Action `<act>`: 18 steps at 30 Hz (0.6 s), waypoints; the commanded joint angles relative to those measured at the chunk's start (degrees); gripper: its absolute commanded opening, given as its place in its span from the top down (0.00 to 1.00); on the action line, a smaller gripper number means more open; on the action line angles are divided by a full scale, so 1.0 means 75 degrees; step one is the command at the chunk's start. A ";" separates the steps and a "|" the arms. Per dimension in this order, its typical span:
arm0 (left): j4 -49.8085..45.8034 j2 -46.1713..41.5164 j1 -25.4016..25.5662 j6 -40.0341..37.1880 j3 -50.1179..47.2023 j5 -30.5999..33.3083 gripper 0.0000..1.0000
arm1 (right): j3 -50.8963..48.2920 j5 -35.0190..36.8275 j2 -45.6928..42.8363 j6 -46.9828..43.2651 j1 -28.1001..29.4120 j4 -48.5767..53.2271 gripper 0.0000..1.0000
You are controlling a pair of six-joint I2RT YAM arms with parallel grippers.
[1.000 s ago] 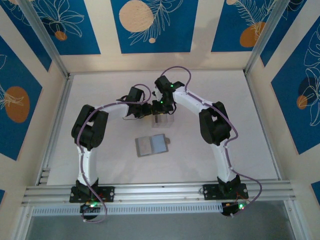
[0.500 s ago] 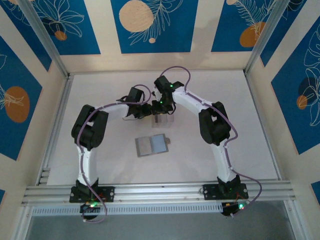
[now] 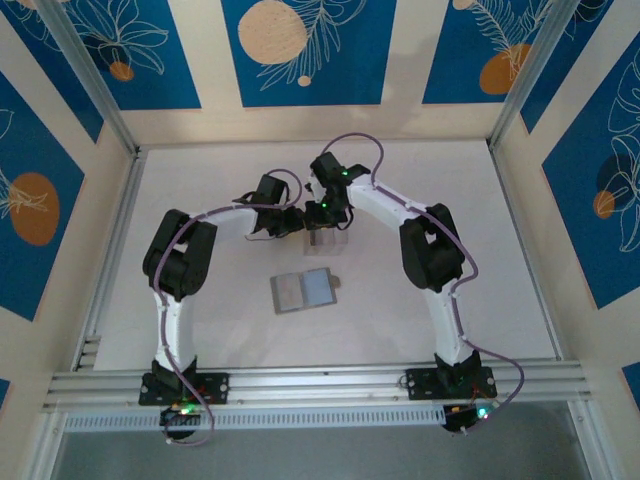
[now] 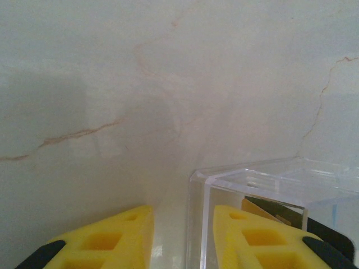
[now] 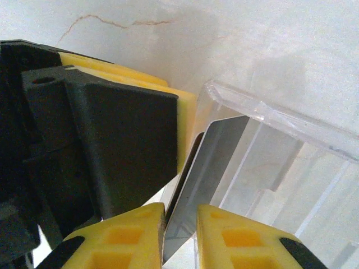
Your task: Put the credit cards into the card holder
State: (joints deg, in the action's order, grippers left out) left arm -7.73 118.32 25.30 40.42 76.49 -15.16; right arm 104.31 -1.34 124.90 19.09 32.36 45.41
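The step in hand looked like drawing 1 dark credit card (image 5: 196, 168) out of the clear case (image 5: 280, 151), which stood on the table (image 3: 480, 300) where both arms met. The right gripper (image 5: 179, 216) had its jaws partway open around the card, not yet closed on it, which stood on edge just inside the case wall. The left gripper (image 4: 182, 218) was partway open and straddled a wall of the case. Whether it truly clamped that wall could not be told. The card holder (image 3: 303, 290) lay opened flat, apart from the case, on the side toward the arm bases. Next, I judged, the right arm needed to lift the card straight clear of the case while the left steadied it, then carry it to the holder and slide it edge-first into a pocket.
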 commanded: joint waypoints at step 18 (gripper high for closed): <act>-0.0015 0.0149 0.0040 0.0024 0.0020 -0.0006 0.67 | -0.0558 -0.0415 -0.0247 0.0144 -0.0272 0.0117 0.75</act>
State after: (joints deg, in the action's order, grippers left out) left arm -7.73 118.39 25.30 40.42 76.49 -15.16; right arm 101.43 -3.29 123.02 19.57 30.44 44.80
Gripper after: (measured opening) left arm 0.329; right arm 0.245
